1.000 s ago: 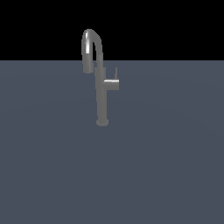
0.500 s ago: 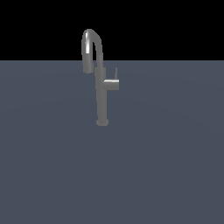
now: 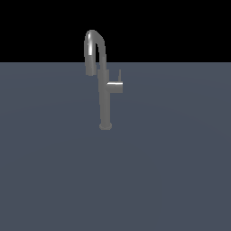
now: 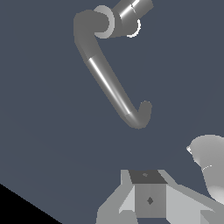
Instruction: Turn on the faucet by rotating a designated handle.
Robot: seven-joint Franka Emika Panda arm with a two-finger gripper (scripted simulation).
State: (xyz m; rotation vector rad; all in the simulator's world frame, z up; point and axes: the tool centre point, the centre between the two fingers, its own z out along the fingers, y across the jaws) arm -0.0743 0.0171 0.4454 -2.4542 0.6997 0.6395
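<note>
The faucet (image 3: 104, 97) is a slim grey column on a small round base, with a high arched gooseneck spout (image 3: 92, 45). The handle (image 3: 115, 86) is a short stub jutting toward the exterior view's right, with a thin lever rod standing up at its end. In the wrist view the faucet is seen from above: the curved spout (image 4: 111, 89) runs across the picture, with a short cylinder (image 4: 131, 11) beside the column's end. Only grey parts of my gripper (image 4: 150, 197) and a pale rounded part of the arm show at the picture's edge, apart from the faucet. The arm is out of the exterior view.
A flat dark blue-grey surface (image 3: 171, 171) spreads all around the faucet's base. A pale rounded part of the arm (image 4: 210, 168) shows beside the gripper in the wrist view. Black background lies beyond the surface's far edge.
</note>
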